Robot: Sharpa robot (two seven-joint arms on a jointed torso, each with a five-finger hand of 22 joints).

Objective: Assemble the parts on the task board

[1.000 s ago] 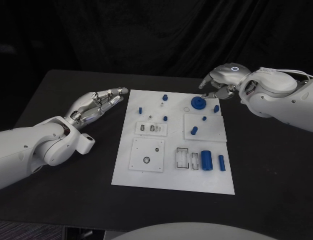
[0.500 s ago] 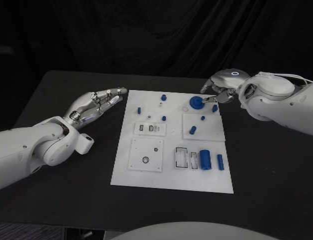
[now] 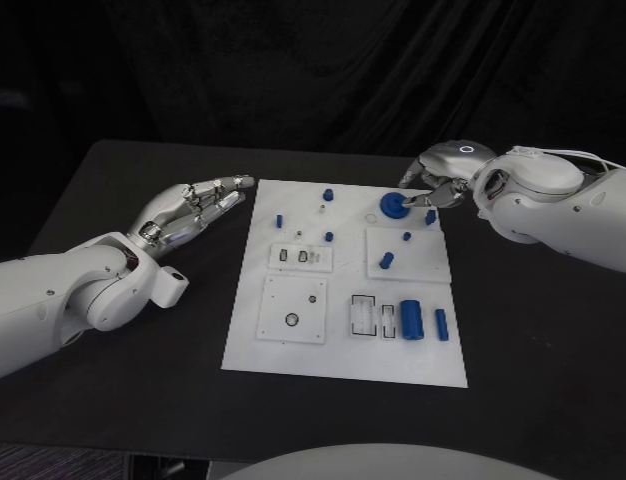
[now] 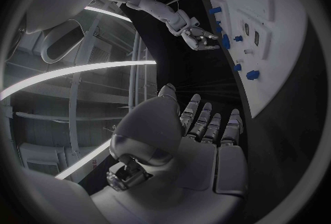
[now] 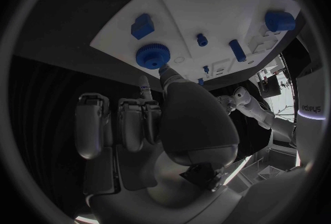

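R hand (image 3: 436, 186) at task board (image 3: 345, 350) far edge.

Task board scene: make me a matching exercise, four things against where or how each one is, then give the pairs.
Things:
1. blue gear
2. large blue cylinder
3. left hand
4. right hand

Places or states:
A. lying on the near right part of the task board
B. fingers apart, holding nothing, off the board's left edge
C. at the board's far right corner, a fingertip right by the gear
D. on the far part of the board, next to the right hand

Pairs: 1-D, 2-A, 3-B, 4-C
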